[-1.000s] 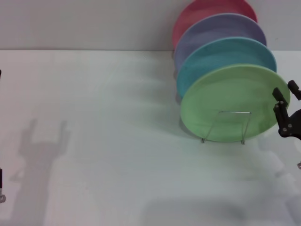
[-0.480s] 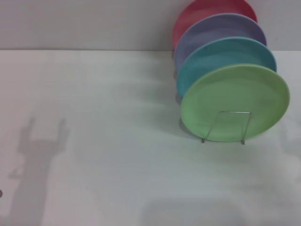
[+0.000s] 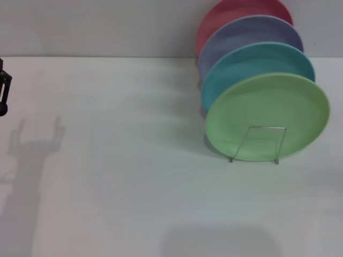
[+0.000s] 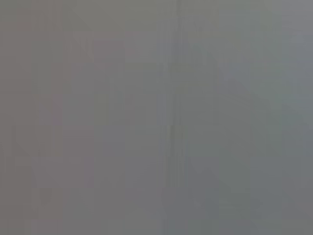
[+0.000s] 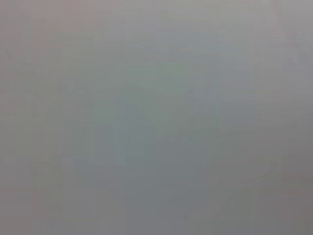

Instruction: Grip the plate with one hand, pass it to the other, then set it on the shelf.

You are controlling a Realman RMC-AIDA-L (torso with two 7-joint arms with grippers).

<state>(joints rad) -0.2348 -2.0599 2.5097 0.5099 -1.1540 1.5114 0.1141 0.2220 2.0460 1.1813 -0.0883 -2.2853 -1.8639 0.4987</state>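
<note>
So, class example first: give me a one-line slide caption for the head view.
Light green plate stands upright in the wire shelf, frontmost of four plates; left gripper at the frame's edge.

No readable text, labels, brands or numbers anywhere. Plates plain, no markings. Both wrist views show blank grey only.

Light green plate (image 3: 268,110), turquoise-blue plate (image 3: 252,61), lavender plate (image 3: 246,33), pink plate (image 3: 225,13), silver wire shelf (image 3: 257,140), white table (image 3: 118,160)
</note>
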